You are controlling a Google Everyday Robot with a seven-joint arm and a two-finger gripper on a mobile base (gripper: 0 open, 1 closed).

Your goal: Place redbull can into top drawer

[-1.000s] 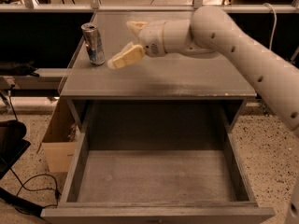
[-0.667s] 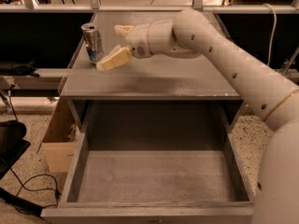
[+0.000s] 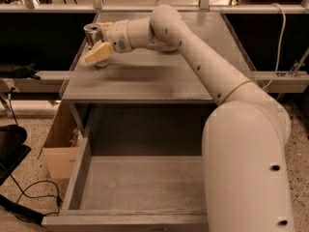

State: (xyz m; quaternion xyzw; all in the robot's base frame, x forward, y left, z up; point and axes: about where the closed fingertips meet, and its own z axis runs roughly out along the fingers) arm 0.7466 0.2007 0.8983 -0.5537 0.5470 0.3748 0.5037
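Silver with blue patches, the slim redbull can (image 3: 91,32) stands upright in the upper left of the frame, near the left edge of the flat grey tabletop (image 3: 145,76). The white arm's cream two-finger gripper (image 3: 95,43) is right at it, fingers spread with one in front of the can and one behind; whether they touch it, I cannot tell. Across the bottom of the frame the wide, deep grey wooden top drawer (image 3: 77,178) stands pulled open, well apart from the can, with a brown cardboard box (image 3: 60,146) on the floor just to its left.
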